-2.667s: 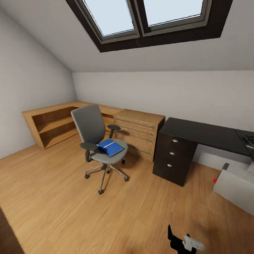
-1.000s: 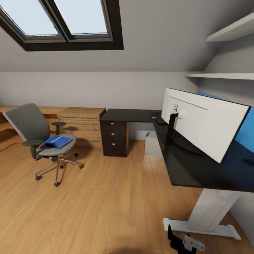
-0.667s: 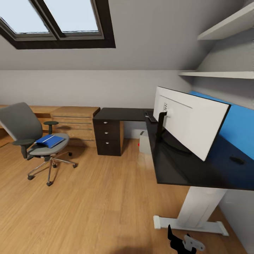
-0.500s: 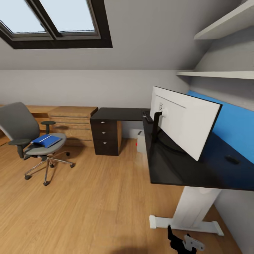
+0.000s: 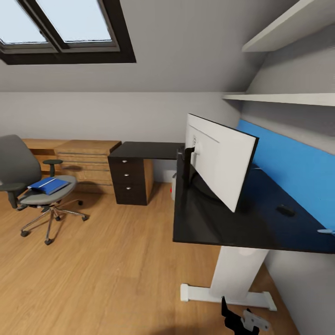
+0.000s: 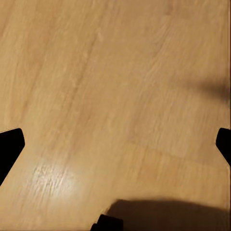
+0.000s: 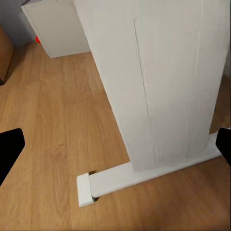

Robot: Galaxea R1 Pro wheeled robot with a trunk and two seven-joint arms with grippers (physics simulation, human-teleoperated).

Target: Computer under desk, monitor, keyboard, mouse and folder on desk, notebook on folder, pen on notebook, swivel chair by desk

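At nine o'clock the swivel chair point(image 5: 32, 186) carries the blue folder point(image 5: 48, 185), well apart from the desk point(image 5: 218, 223), where the monitor point(image 5: 218, 160) stands and a mouse point(image 5: 285, 210) lies at three o'clock. Both grippers point(image 6: 115, 139) point(image 7: 115, 144) hang wide open and empty above the floor point(image 5: 102, 260). Judging by this, the robot is surveying; next it should approach the chair for the folder.

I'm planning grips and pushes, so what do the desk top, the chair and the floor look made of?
The desk top looks like glossy black laminate or glass: it mirrors the blue wall panel. The chair seems to have matte grey fabric-like padding on a shiny metal star base. The floor looks like varnished light wood planks, with visible grain and a soft glare patch.
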